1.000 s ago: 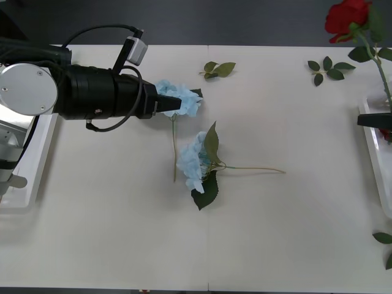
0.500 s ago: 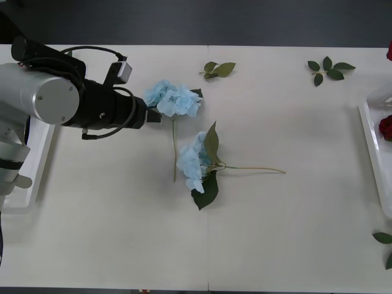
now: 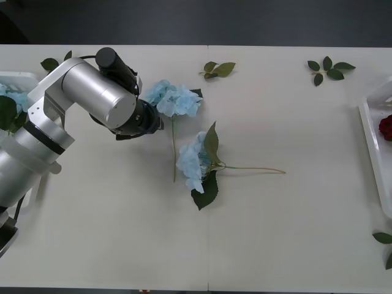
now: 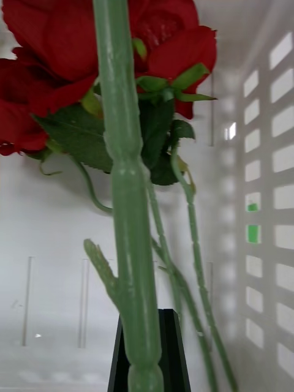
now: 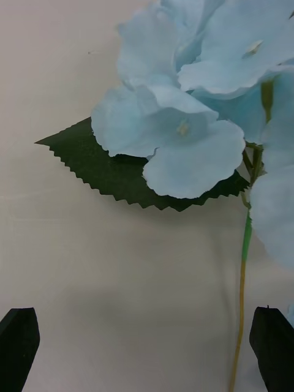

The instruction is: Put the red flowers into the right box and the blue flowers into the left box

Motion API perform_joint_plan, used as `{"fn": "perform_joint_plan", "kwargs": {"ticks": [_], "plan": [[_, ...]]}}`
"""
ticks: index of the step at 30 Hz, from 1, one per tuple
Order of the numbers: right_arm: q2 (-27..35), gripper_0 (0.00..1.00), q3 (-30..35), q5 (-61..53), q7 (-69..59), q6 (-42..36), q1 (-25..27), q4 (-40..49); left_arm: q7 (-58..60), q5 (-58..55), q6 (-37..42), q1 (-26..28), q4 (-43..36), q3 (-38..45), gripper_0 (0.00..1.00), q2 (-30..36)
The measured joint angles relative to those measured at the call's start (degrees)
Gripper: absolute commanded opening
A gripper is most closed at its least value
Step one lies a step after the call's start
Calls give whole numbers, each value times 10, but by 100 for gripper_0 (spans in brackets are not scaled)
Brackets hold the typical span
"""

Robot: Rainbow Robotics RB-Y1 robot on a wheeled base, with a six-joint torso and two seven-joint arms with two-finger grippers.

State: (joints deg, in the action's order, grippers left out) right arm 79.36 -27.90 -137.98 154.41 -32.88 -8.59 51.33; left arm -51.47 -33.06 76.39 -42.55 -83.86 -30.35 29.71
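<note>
Left wrist view is showing the left gripper [image 5: 146,350] with its black jaws spread wide at the two corners, empty, hovering over the matte white table [image 5: 73,257]. Between and beyond them one of the blue flowers [image 5: 184,110] is lying flat: soft, papery pale-blue petals, a serrated dark leaf under the head, and a thin green stem passing close to one fingertip without touching it. Front view is placing that same arm's silver, cylindrical wrist beside this hydrangea [image 3: 174,99], with a second blue head [image 3: 193,162] lying just below it, its stem pointing right. More pale blue is sitting in the left box [image 3: 18,78] at the table's left edge. Right wrist view is showing the right gripper [image 4: 147,358] with its jaws pinching a thick, knobbly green stem of the red flowers [image 4: 73,67], velvety heads resting inside the smooth white right box [image 4: 263,184], whose wall is slotted. Front view is catching that tray's rim [image 3: 369,142] and one red head [image 3: 386,127].
</note>
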Motion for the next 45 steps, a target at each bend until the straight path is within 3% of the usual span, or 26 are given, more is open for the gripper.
{"fn": "perform_joint_plan", "kwargs": {"ticks": [6,12,15,16,18,20,22,26,34,45], "plan": [[-13,0,0,10,0,33,0,-17,0,12,0,-22,68,-5,100,-36],[-40,4,0,62,0,70,-1,-25,0,50,0,-25,77,-22,100,-55],[-46,40,0,73,0,70,-1,-31,0,51,0,-25,77,-40,100,-55],[-46,57,0,74,0,72,-1,-32,0,51,0,-25,77,-45,100,-55],[-46,77,0,74,0,79,-1,-32,0,54,0,-26,77,-54,100,-55],[-46,89,0,74,0,80,-1,-32,0,65,0,-28,77,-63,100,-56],[-46,94,0,74,0,79,-1,-32,0,70,0,-29,77,-70,100,-57],[-46,100,0,93,0,71,-2,-29,1,72,0,-38,88,-71,100,-71],[-45,100,0,97,0,13,-14,31,5,111,-27,-84,181,-71,100,-131],[-27,100,0,229,0,-114,-117,157,4,124,-67,-91,247,-71,100,-163]]}}
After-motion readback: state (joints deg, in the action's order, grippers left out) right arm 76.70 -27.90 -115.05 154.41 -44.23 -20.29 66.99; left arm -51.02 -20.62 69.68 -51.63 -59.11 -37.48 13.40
